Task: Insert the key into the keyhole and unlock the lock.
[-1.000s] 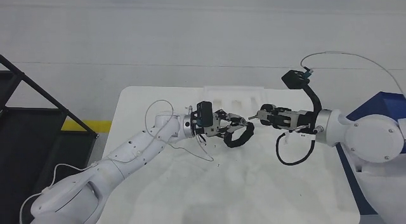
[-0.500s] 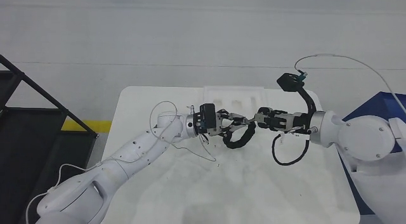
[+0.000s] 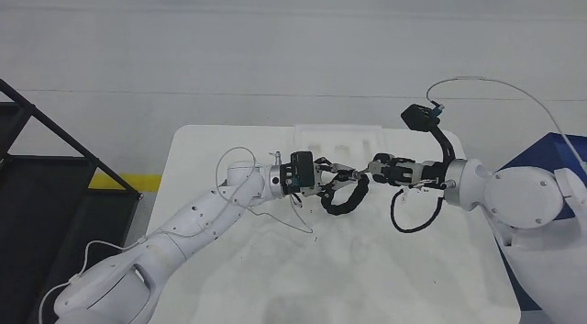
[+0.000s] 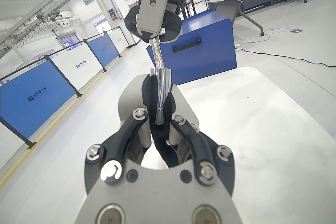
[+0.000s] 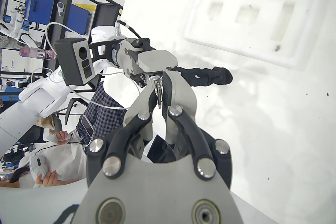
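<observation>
My left gripper (image 4: pixel 157 86) is shut on the lock (image 4: pixel 161 93), a silver cylinder whose black cable loop (image 3: pixel 345 197) hangs below it over the table. The key (image 4: pixel 157 51) is pinched in my right gripper (image 4: pixel 153 34), which is shut and faces the left one head-on. The key's blade tip meets the cylinder's end; how deep it sits I cannot tell. From the top, the left gripper (image 3: pixel 343 174) and right gripper (image 3: pixel 373 170) nearly touch above the table's middle. In the right wrist view, the key's head (image 5: pixel 159 92) shows between the right gripper (image 5: pixel 158 79) fingers, with the black cable (image 5: pixel 207 76) beyond.
A white foam tray (image 3: pixel 337 133) with recessed pockets lies at the table's far edge behind the grippers, its rim (image 5: pixel 195 34) close to the cable. The white table (image 3: pixel 413 269) has open room toward the front. A black rack (image 3: pixel 37 168) stands off its left side.
The right gripper has come down slightly with the key, which stays at the lock's end. The left arm has shifted slightly right; both are almost still over the last half second.
</observation>
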`<state>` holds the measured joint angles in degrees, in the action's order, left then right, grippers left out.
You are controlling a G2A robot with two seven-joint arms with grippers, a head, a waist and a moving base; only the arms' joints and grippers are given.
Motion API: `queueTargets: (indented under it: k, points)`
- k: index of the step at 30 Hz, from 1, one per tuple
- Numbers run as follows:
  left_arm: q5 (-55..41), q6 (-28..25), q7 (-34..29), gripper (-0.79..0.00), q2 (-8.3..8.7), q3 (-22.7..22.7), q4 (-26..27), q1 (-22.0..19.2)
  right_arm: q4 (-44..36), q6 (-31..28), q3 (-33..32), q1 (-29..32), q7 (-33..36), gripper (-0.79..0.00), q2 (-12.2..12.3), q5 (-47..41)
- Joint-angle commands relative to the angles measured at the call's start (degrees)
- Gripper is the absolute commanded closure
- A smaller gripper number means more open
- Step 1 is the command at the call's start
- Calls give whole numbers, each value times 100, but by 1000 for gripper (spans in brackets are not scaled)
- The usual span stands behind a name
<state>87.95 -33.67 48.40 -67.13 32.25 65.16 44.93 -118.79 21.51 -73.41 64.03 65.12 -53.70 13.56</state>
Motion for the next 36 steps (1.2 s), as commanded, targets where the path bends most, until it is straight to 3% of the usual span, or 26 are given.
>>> queueTargets:
  k: [1, 35, 36]
  points:
    - [29, 3, -34, 0, -3, 31, 11, 16, -2, 2, 21, -11, -6, 0, 3, 39]
    - [23, -628, -1072, 0, -1, 575, 490, 292, 77, -2, 726, -350, -39, 0, -28, 710]
    - [12, -654, -1082, 0, -5, 580, 487, 298, 86, 3, 735, -357, -54, -37, -31, 716]
